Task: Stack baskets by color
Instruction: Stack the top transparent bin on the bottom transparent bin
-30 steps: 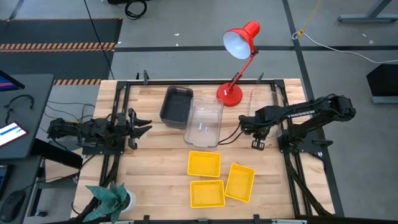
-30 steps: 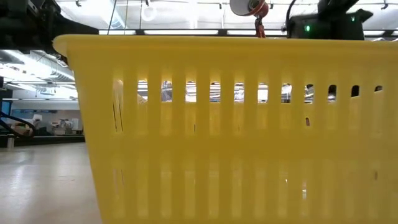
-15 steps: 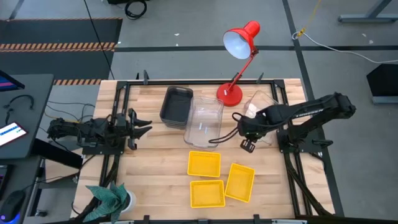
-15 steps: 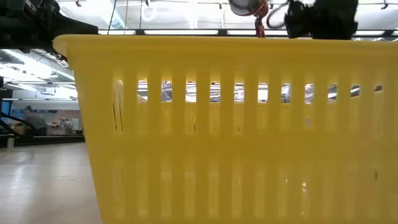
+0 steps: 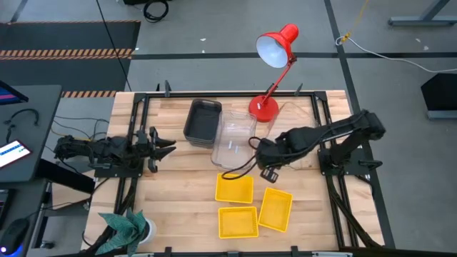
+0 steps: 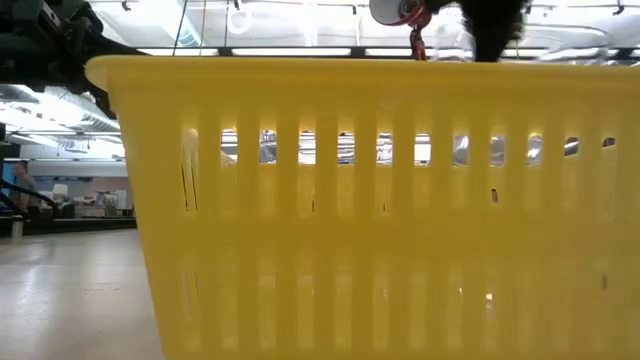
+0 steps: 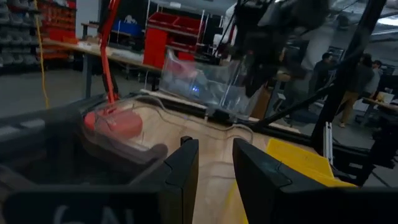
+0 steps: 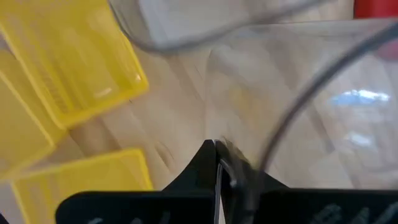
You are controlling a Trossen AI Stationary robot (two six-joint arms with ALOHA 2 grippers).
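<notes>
You see three bright yellow slotted baskets, a dark grey basket, see-through clear baskets, a red lamp, black arms, and a pale wood-grain table

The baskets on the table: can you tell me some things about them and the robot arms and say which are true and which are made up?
1. The right gripper is shut on a clear basket. True.
2. The three yellow baskets are stacked in one pile. False: they lie side by side on the table.
3. The red lamp stands at the far edge of the table. True.
4. The left gripper is holding a dark grey basket. False: it holds nothing and waits at the table's left side; the dark grey basket sits apart from it.
5. A clear basket lies beside the dark grey one. True.
</notes>
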